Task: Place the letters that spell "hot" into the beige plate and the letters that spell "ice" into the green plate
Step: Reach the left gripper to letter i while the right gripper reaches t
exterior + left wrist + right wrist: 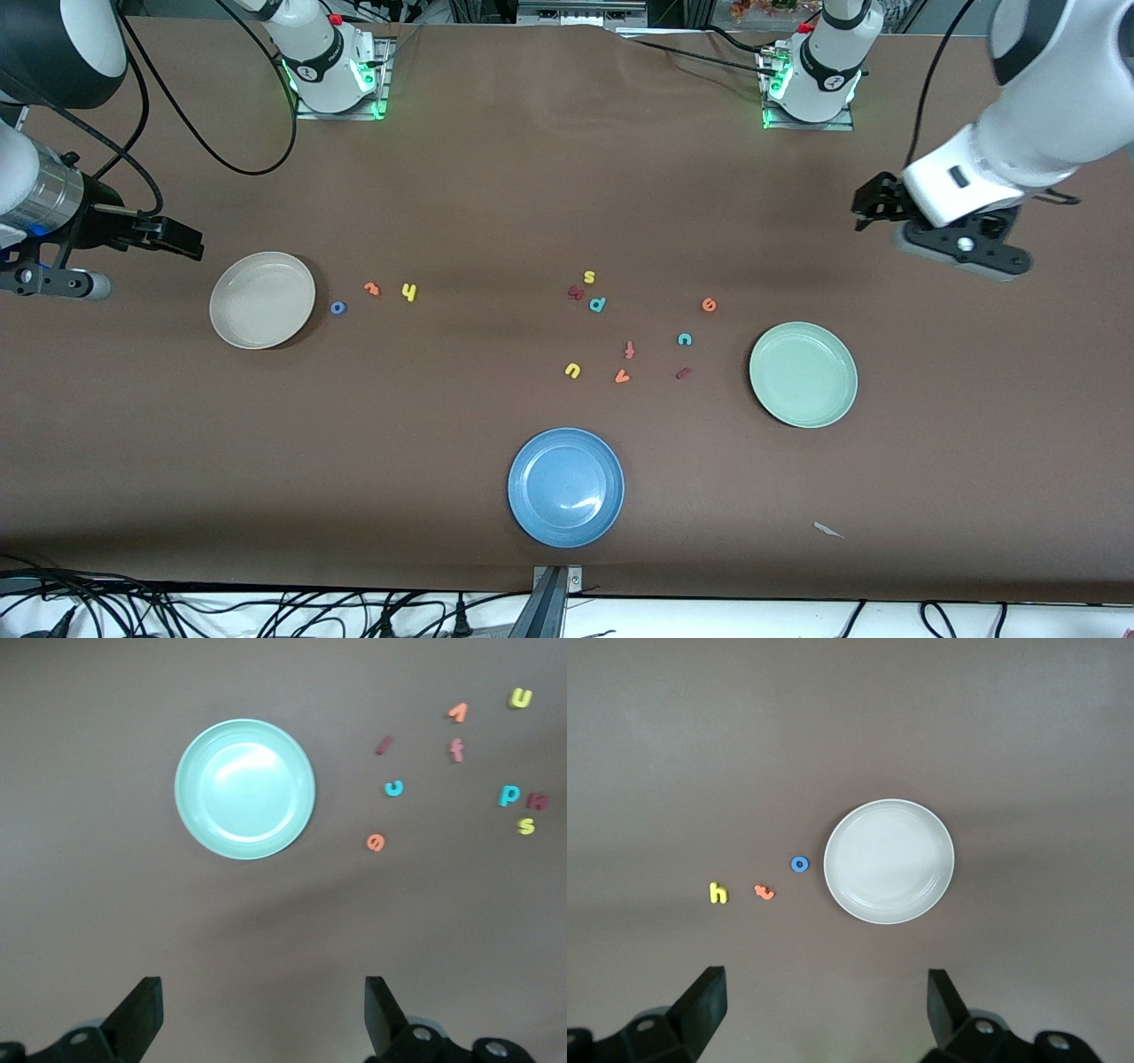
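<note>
nearest, blue plate sits bare; left claw and right claw gape wide, holding nothing.

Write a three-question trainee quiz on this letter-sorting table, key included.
1. True or false: the round cream-beige plate holds a letter.
2. Which foam letter lies nearest that plate: A yellow h, B blue ring o, C orange t?
3. Fill in: the dark red bar i, teal c and orange e lie beside the pale ____ plate.

Key: 1 false; 2 B; 3 green.
</note>
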